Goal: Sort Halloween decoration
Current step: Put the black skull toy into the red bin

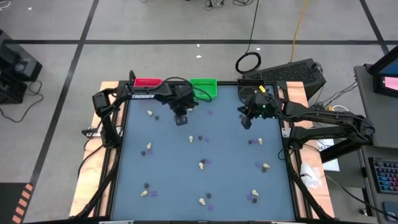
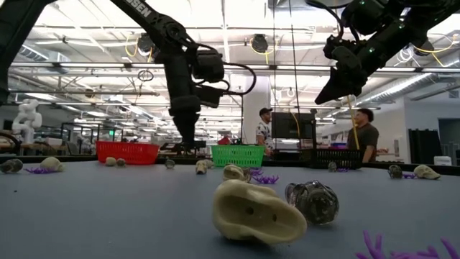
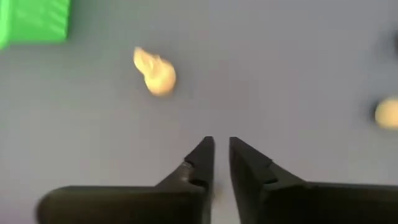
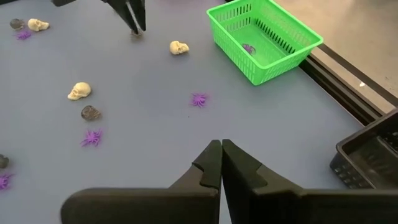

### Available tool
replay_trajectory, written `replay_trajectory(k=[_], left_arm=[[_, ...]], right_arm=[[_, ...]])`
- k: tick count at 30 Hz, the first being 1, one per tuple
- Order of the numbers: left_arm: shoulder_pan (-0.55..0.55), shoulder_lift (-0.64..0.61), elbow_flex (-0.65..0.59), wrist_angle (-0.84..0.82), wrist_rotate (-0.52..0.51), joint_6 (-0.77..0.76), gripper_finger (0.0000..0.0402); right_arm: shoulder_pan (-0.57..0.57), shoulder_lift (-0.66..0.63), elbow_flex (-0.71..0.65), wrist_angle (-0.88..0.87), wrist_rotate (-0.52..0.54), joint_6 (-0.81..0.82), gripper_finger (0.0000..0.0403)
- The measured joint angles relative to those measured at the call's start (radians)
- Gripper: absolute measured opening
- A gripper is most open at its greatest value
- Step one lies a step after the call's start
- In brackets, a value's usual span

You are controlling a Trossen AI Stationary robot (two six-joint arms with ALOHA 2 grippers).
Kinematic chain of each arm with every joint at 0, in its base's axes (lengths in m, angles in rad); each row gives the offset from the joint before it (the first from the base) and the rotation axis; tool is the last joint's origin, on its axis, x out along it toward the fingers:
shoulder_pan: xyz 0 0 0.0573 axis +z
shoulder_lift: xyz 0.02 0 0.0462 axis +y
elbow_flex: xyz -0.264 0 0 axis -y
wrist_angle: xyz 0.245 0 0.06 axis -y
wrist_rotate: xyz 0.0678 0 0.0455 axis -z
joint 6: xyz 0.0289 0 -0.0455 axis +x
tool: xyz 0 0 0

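My left gripper (image 1: 181,119) hangs near the green bin (image 1: 203,88), fingers slightly parted, holding nothing. My right gripper (image 1: 246,122), beyond that bin, is pressed together.

Even, bright overhead lighting; the table (image 1: 199,174) shows only faint, soft shadows. Low view: ceiling lamps glare white behind the arms, which read as near silhouettes; the nearest cream skull (image 2: 255,212) is soft, and the room behind is sharper. Left wrist view: strongly blurred throughout, the green bin (image 3: 34,22) and a cream lump (image 3: 155,73) smeared
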Motion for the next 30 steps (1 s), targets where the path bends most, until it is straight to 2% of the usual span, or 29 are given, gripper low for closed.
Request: replay_trajectory(k=[3,7,11,16,20,26,30], left_arm=[[0.000,0.000,0.000,-0.053,-0.001,0.025,0.0100],[0.000,0.000,0.000,-0.078,-0.056,0.026,0.0157],[0.010,0.000,-0.008,-0.065,-0.070,0.029,0.0194],[0.014,0.010,-0.094,-0.041,-0.074,0.111,0.0200],[0.015,0.012,-0.155,0.054,-0.076,0.159,0.0200],[0.015,0.010,-0.173,0.099,-0.074,0.192,0.0198],[0.016,0.011,-0.174,0.101,-0.070,0.211,0.0172]], right_arm=[[0.006,0.000,0.000,0.000,0.000,0.000,0.0000],[0.006,0.000,0.000,0.000,0.000,0.000,0.0000],[0.006,0.000,0.000,0.000,0.000,-0.002,0.0000],[0.006,0.000,0.000,0.000,0.000,-0.002,0.0000],[0.006,0.000,0.000,0.000,0.000,-0.006,0.0000],[0.006,0.000,0.000,0.000,0.001,-0.006,0.0000],[0.006,0.000,0.000,0.000,0.002,-0.004,0.0000]])
